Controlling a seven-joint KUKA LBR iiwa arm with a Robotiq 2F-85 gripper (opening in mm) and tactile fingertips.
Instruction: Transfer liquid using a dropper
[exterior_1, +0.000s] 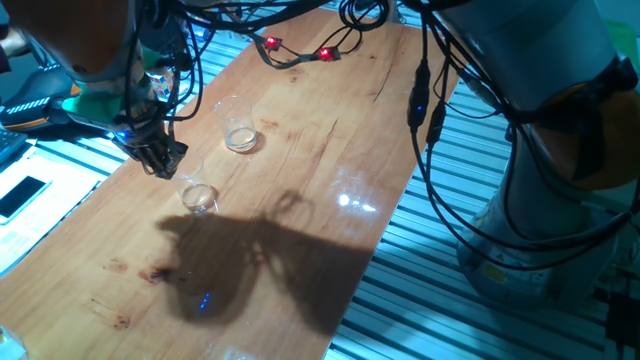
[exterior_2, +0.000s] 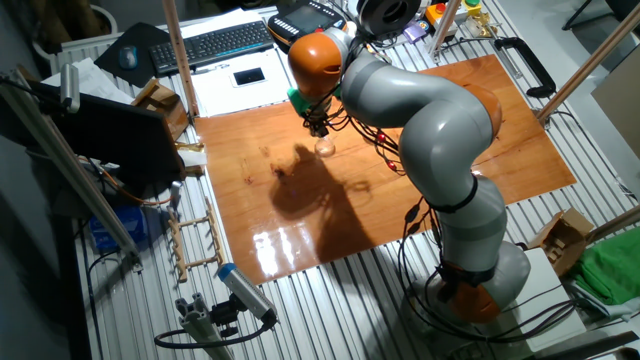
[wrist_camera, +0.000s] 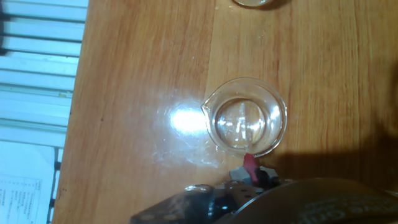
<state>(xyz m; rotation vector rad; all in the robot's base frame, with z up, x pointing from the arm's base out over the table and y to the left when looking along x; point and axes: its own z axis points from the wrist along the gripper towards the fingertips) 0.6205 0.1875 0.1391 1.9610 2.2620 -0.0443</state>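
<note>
The gripper (exterior_1: 160, 157) is hanging over the left part of the wooden tabletop (exterior_1: 320, 170), close to its left edge, with its dark fingers pointing down just above and to the left of the near beaker (exterior_1: 198, 195). In the hand view a small red-pink piece, the bulb end of the dropper (wrist_camera: 250, 165), is sticking out from the gripper body (wrist_camera: 249, 196) at the bottom of the picture, right at the near rim of that beaker (wrist_camera: 245, 116); the fingers are shut. The beaker is standing upright, its spout turned toward the left edge, and a thin, almost clear layer of liquid (wrist_camera: 244, 123) is lying in its bottom. Further right and toward the far edge, the second beaker (exterior_1: 238, 128) is standing upright, well apart from the first, with a faintly yellowish film at its base. In the other fixed view the arm (exterior_2: 420, 110) is bending over the tabletop and casting a dark shadow (exterior_2: 310, 190).
</note>
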